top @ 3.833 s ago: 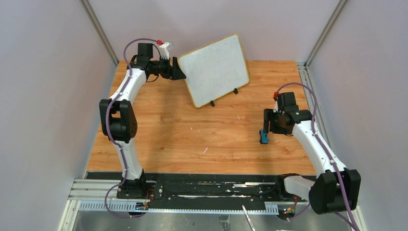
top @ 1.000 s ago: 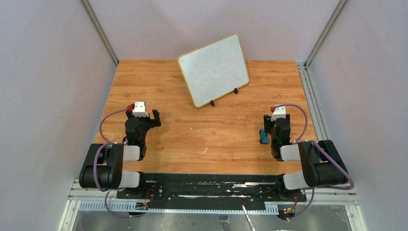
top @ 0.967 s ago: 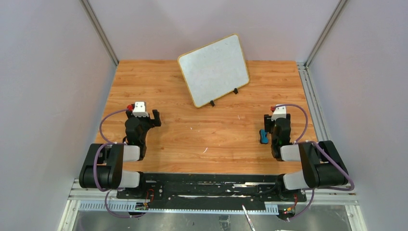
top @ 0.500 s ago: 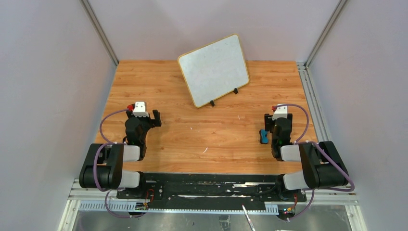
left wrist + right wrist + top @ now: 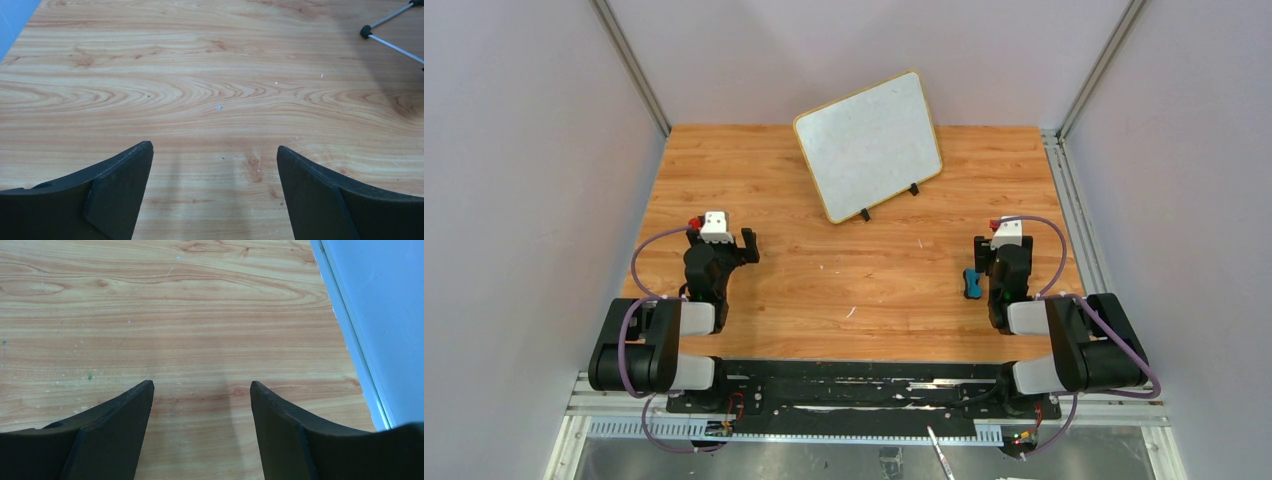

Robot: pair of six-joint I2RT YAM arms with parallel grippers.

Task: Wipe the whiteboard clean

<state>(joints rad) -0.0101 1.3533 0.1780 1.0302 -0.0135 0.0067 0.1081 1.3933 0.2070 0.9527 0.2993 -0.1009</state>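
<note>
wood-framed whiteboard (image 5: pixel 869 143) far back, left gripper (image 5: pixel 214 147) and right gripper (image 5: pixel 201 383) each splayed, empty

Setting: robotics lab test cell. Evidence: wood-grain bench (image 5: pixel 844 300) enclosed by plain pale panel walls (image 5: pixel 514 200) on aluminium corner posts (image 5: pixel 631 70); left arm (image 5: pixel 686 318) and right arm (image 5: pixel 1029 318) bolted to a black mounting rail (image 5: pixel 864 385), with exposed purple cabling (image 5: pixel 634 268).

left tool (image 5: pixel 214 147): jaws wide, empty | right tool (image 5: pixel 201 383): same (both folded low)
</note>
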